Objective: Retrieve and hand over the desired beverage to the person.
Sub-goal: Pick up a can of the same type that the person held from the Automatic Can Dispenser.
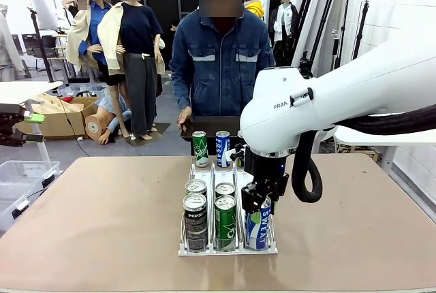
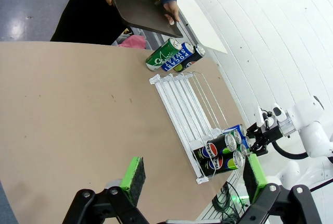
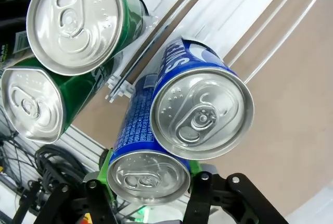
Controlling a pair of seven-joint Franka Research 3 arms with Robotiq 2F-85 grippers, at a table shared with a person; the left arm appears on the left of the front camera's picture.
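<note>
A white wire rack (image 1: 228, 249) in the middle of the table holds cans in three lanes. At its near end stand a black Pepsi can (image 1: 195, 221), a green can (image 1: 225, 221) and a blue Pocari Sweat can (image 1: 258, 229). My right gripper (image 1: 257, 197) comes down from above and is shut on that blue can (image 3: 139, 130); its green pads (image 3: 106, 162) press both sides of the can's top, and a second blue can (image 3: 200, 112) lies just behind. My left gripper (image 2: 195, 177) hangs open, well off the rack. The person (image 1: 219, 61) stands at the far edge holding a dark tray (image 1: 208, 126).
A green Sprite can (image 1: 199, 148) and another blue can (image 1: 223, 148) stand at the rack's far end, near the tray. Bare brown tabletop (image 1: 88, 211) stretches to the left and right of the rack. My right arm's thick black cable (image 1: 306, 170) loops beside the rack.
</note>
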